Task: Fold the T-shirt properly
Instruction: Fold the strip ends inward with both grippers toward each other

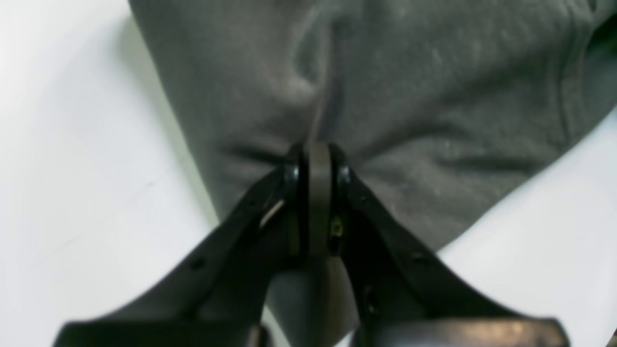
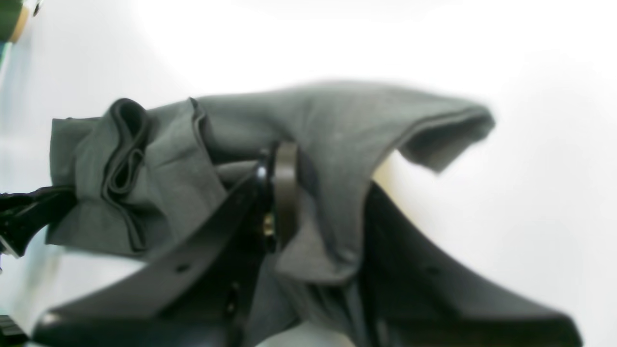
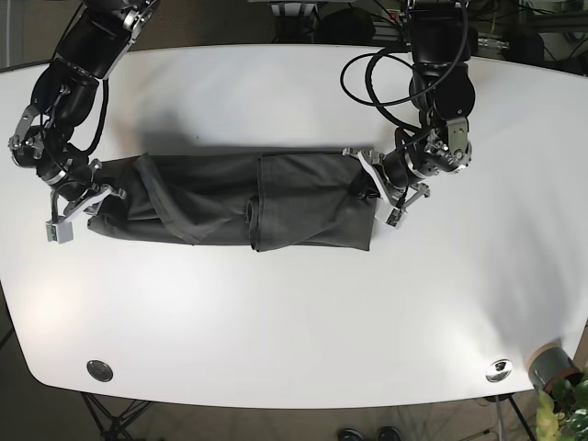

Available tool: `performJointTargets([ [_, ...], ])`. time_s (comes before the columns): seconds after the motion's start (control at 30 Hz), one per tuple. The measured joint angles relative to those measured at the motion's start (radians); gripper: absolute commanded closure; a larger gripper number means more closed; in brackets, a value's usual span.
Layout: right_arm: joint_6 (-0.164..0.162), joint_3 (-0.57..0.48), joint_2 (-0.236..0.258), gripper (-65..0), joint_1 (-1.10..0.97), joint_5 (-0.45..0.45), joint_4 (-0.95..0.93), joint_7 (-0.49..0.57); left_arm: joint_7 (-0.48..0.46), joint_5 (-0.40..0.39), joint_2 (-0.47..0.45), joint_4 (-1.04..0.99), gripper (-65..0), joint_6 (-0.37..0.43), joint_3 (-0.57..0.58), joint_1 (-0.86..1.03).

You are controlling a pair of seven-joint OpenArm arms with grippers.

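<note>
The dark grey T-shirt (image 3: 248, 209) lies folded into a long band across the middle of the white table (image 3: 294, 312). My left gripper (image 3: 372, 188) is at the band's right end. In the left wrist view the left gripper (image 1: 318, 156) is shut on a pinch of the shirt (image 1: 385, 86). My right gripper (image 3: 95, 196) is at the band's left end. In the right wrist view the right gripper (image 2: 289, 164) is shut on bunched cloth (image 2: 159, 173), which drapes over one finger and hides its tip.
A potted plant (image 3: 554, 370) stands at the table's front right corner. Two metal grommets (image 3: 99, 370) (image 3: 499, 369) sit near the front edge. Black cables (image 3: 377, 78) hang by the arm at the back right.
</note>
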Motion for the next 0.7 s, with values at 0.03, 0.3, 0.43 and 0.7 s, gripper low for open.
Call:
performJointTargets([
  [0.03,-0.004,-0.013,0.002,-2.1,-0.011,0.000,0.035,-0.001,0.000,0.000,-0.001,0.000,0.0,0.000,0.011,0.000],
  [0.3,-0.014,-0.147,-0.013,-2.1,-0.063,-0.003,0.249,0.002,0.002,0.013,0.050,0.000,0.0,0.010,0.114,0.000],
  [0.43,-0.017,-0.188,-0.055,-2.1,-0.066,-0.018,0.278,0.003,0.004,0.010,0.081,-0.019,0.0,0.011,0.140,-0.002],
  [0.7,-0.014,-0.306,-0.149,-2.1,-0.083,-0.018,0.312,0.002,-0.005,0.004,0.086,-0.033,0.0,0.051,0.189,-0.004],
])
